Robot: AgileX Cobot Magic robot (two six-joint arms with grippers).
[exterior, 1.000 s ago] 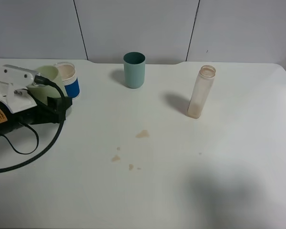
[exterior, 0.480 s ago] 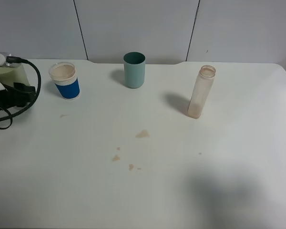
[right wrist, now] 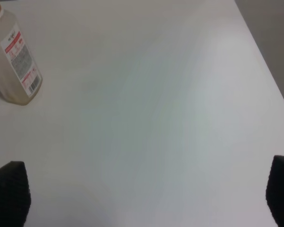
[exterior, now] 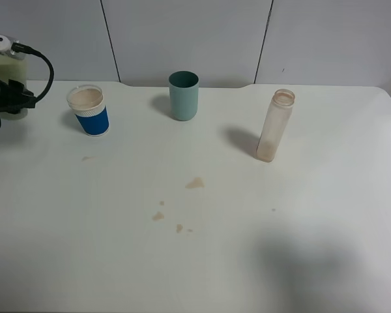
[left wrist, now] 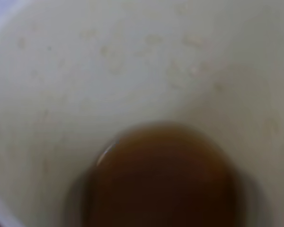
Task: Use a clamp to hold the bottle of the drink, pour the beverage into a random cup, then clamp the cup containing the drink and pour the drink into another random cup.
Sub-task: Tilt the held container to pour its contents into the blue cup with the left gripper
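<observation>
Step two, I think: left claw (exterior: pixel 10 98) was clamped on pale cup (left wrist: pixel 132 71) w/ brown drink (left wrist: pixel 161 184), just left of blue cup (exterior: pixel 88 111). Bottle (exterior: pixel 274 126) stood far right of it. Right claw (right wrist: pixel 143 194) was wide apart. Next: tip slowly over another cup.

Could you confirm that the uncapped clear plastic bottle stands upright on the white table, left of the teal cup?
Not quite: the exterior high view shows the uncapped clear plastic bottle upright on the white table, right of the teal cup.
</observation>
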